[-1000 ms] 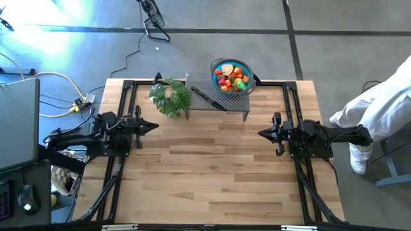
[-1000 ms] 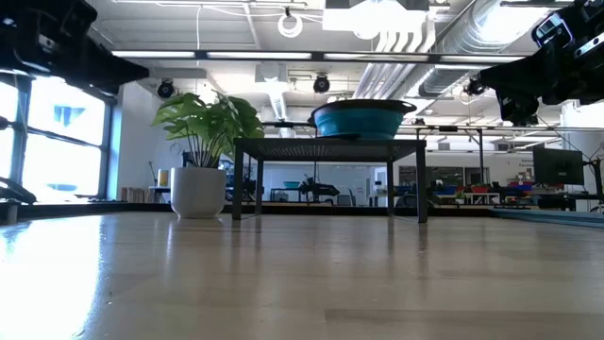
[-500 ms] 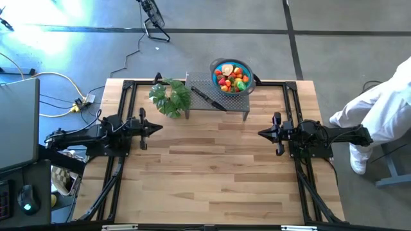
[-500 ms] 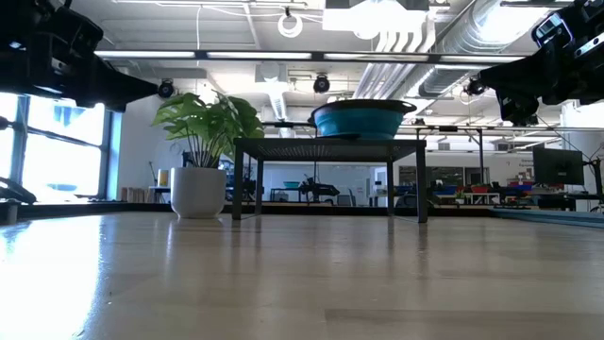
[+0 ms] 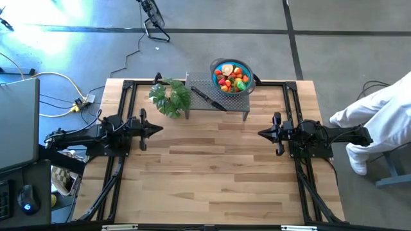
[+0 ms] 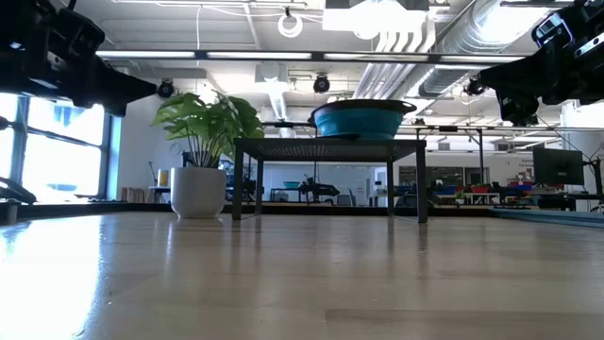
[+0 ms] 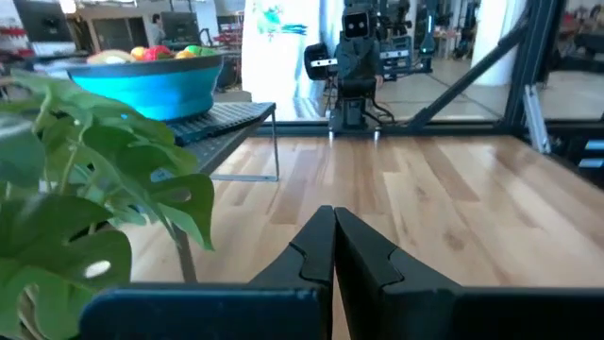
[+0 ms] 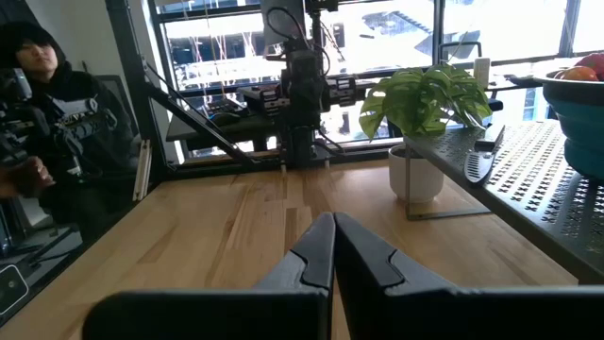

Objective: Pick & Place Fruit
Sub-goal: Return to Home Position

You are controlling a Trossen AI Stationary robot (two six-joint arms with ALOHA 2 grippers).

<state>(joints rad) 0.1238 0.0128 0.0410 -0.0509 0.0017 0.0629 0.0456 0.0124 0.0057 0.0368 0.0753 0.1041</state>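
- While the fruit (image 5: pixel 232 77) is seen heaped in the blue bowl (image 6: pixel 362 119), no loose piece can be spotted anywhere on the counter (image 5: pixel 212 179), so the picking and placing is judged to be done.
- The blue bowl is carried on the dark shelf (image 5: pixel 234 104) at the middle of the counter's far edge, over the shelf's far right corner. A knife (image 5: pixel 207 98) is laid on the shelf beside it, and a potted plant (image 5: pixel 171 97) is stood at the shelf's left end.
- Only the parking of the arms appears to be left, and that is judged nearly complete.
- The left pincer (image 5: pixel 157 128) is held above the counter near its left edge and pointed toward the middle. Its fingers are pressed together tip to tip, and nothing is gripped or touched.
- The right pincer (image 5: pixel 261 133) is mirrored near the right edge, likewise clenched on nothing and clear of the boards.
- A person (image 5: pixel 379 115) in white is caught just beyond the counter's right edge, well apart from the fruit.
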